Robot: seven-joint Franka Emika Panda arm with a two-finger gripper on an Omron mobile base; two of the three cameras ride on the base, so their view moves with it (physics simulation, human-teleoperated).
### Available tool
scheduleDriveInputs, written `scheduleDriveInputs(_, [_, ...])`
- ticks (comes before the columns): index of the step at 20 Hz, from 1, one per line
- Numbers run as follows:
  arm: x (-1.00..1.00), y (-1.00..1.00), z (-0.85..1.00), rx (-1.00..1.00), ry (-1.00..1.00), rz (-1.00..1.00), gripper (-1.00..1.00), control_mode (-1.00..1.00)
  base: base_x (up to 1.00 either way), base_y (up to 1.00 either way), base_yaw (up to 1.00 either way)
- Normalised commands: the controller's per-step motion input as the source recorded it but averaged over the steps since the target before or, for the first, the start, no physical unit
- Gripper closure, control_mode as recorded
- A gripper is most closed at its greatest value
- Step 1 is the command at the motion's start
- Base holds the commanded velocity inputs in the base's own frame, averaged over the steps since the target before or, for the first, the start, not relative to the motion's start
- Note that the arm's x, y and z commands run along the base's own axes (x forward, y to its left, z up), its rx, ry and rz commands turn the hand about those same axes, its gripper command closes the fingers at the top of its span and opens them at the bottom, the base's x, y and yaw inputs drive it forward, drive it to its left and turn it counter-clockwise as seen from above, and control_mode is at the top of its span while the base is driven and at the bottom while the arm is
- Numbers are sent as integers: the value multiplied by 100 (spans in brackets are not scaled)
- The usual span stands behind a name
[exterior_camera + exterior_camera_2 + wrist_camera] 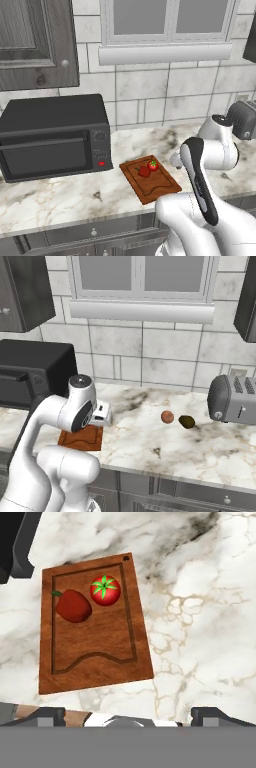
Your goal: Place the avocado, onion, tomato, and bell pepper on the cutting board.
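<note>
- Cutting board [95,657]: reddish-brown wood
- Tomato [105,590]: bright red, green star cap
- Bell pepper [73,605]: darker red
- Onion [167,416]: tan-pink
- Avocado [187,421]: near-black green
- Counter [200,612]: white marble, grey-brown veins

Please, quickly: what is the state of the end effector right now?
End effector: open, holding nothing, above the counter beside the cutting board.

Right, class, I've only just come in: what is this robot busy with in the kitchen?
It is loading produce onto the cutting board on the marble counter. The tomato and the bell pepper already lie side by side on the board. The onion and the avocado wait on the counter near the toaster. The gripper hangs open and empty above the counter beside the board.
</note>
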Motion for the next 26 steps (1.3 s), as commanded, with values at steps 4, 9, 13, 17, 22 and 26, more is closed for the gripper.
scheduleDriveInputs(4, [-18, -41, 12, -4, -19, 0, -100, -100, 0, 0, 0])
scheduleDriveInputs(9, [-5, -51, 8, -6, -15, 0, -100, -100, 0, 0, 0])
scheduleDriveInputs(13, [0, -63, 8, -1, 0, 0, -100, -100, 0, 0, 0])
scheduleDriveInputs(17, [10, -60, 7, 0, 0, -2, -100, -100, 0, 0, 0])
scheduleDriveInputs(22, [29, -46, 3, 0, 4, -6, -100, -100, 0, 0, 0])
scheduleDriveInputs(26, [40, -30, 2, 0, 8, -5, -100, -100, 0, 0, 0])
